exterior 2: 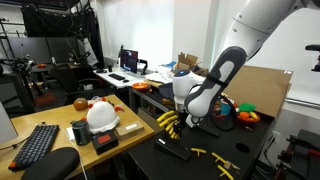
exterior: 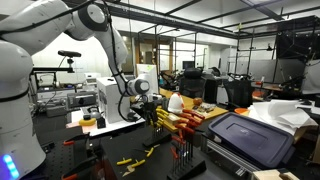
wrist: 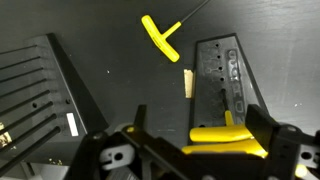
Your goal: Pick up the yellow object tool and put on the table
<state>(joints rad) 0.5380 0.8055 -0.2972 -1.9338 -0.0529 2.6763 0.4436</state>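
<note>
— So, how is the claw point(wrist: 198, 128) standing?
— Spread wide, gripping nothing, hovering over the yellow T-handle tool point(wrist: 224, 135), whose bar is lying between the fingers point(wrist: 263, 124) at the near end of the black holder point(wrist: 218, 75).
— How is it likely handling?
— Light and stiff, I am guessing; the plastic bar is looking smooth, so possibly slippery. I am favouring a pinch across the bar's middle, lifting straight out.
— Its looks?
— Bright yellow, chunky crossbar; its shaft is hiding. A second yellow T-handle point(wrist: 160, 38) is lying further out on the dark table point(wrist: 110, 55).
</note>
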